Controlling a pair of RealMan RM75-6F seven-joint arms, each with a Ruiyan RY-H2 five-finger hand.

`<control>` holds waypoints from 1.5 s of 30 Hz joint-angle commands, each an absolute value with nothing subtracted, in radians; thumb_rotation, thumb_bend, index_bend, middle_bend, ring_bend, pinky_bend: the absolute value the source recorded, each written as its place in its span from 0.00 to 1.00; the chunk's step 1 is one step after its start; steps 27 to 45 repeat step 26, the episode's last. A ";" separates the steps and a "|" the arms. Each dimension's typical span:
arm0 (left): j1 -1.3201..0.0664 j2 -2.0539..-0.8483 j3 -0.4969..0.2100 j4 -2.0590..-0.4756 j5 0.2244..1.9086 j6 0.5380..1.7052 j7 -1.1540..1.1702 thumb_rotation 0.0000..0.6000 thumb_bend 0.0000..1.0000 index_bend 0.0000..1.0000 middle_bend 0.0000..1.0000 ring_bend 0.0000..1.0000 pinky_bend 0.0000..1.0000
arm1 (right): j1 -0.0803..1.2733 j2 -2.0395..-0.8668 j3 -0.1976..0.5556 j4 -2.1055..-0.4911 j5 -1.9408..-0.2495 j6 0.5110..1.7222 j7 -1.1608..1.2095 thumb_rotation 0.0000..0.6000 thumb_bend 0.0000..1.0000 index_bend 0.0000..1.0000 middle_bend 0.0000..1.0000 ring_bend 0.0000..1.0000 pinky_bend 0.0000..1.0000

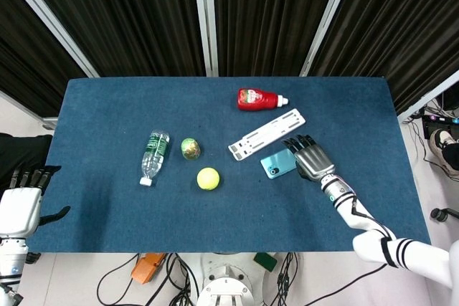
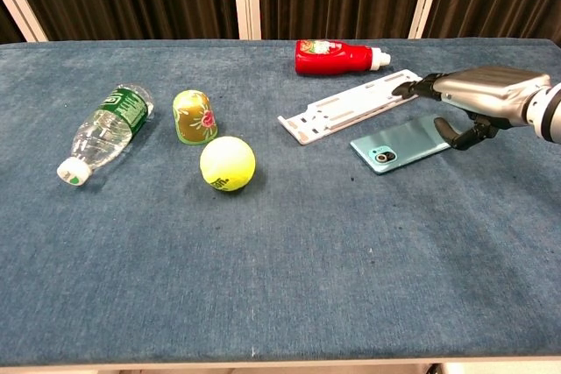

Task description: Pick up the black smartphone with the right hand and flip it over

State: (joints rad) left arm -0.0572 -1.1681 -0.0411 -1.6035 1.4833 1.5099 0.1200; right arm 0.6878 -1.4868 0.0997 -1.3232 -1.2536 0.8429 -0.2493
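The smartphone (image 1: 278,163) (image 2: 401,143) lies flat on the blue table, its teal back and camera lens facing up. My right hand (image 1: 311,158) (image 2: 478,94) hovers over the phone's right end with fingers stretched out toward the white rack. Its thumb curls down beside the phone's right edge and the fingers do not wrap the phone. My left hand (image 1: 21,206) hangs off the table's left edge, fingers apart and holding nothing.
A white slotted rack (image 1: 267,134) (image 2: 355,105) lies just behind the phone, with a red sauce bottle (image 1: 258,99) (image 2: 337,56) beyond it. A tennis ball (image 1: 208,178) (image 2: 227,164), a small green-gold ornament (image 1: 190,148) (image 2: 195,116) and a water bottle (image 1: 154,155) (image 2: 105,131) lie to the left.
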 commanded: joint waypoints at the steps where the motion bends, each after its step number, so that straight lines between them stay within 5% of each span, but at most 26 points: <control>1: -0.059 -1.168 -0.042 -1.604 1.484 1.510 0.120 1.00 0.10 0.19 0.19 0.11 0.00 | 0.665 -1.463 0.099 -1.347 -1.274 0.896 -0.247 1.00 0.85 0.00 0.13 0.00 0.13; 4: -0.061 -1.167 -0.045 -1.605 1.486 1.511 0.119 1.00 0.10 0.19 0.19 0.11 0.00 | 0.619 -1.412 0.098 -1.404 -1.303 0.995 -0.248 1.00 0.75 0.00 0.13 0.00 0.13; 8: -0.062 -1.167 -0.046 -1.603 1.486 1.513 0.116 1.00 0.10 0.19 0.19 0.11 0.00 | 0.527 -1.322 0.084 -1.498 -1.339 1.149 -0.235 1.00 0.47 0.00 0.13 0.00 0.13; 11: -0.063 -1.170 -0.046 -1.601 1.487 1.511 0.114 1.00 0.10 0.19 0.19 0.11 0.00 | 0.449 -1.251 0.063 -1.568 -1.358 1.248 -0.202 1.00 0.34 0.00 0.12 0.00 0.12; 21: -0.062 -1.174 -0.044 -1.607 1.492 1.517 0.120 1.00 0.10 0.19 0.19 0.11 0.00 | 0.245 -1.102 -0.015 -1.655 -1.444 1.470 -0.088 1.00 0.32 0.00 0.09 0.00 0.06; 45: -0.063 -1.177 -0.042 -1.610 1.491 1.515 0.125 1.00 0.10 0.19 0.19 0.11 0.00 | 0.223 -1.077 -0.018 -1.672 -1.450 1.468 -0.096 1.00 0.32 0.00 0.09 0.00 0.06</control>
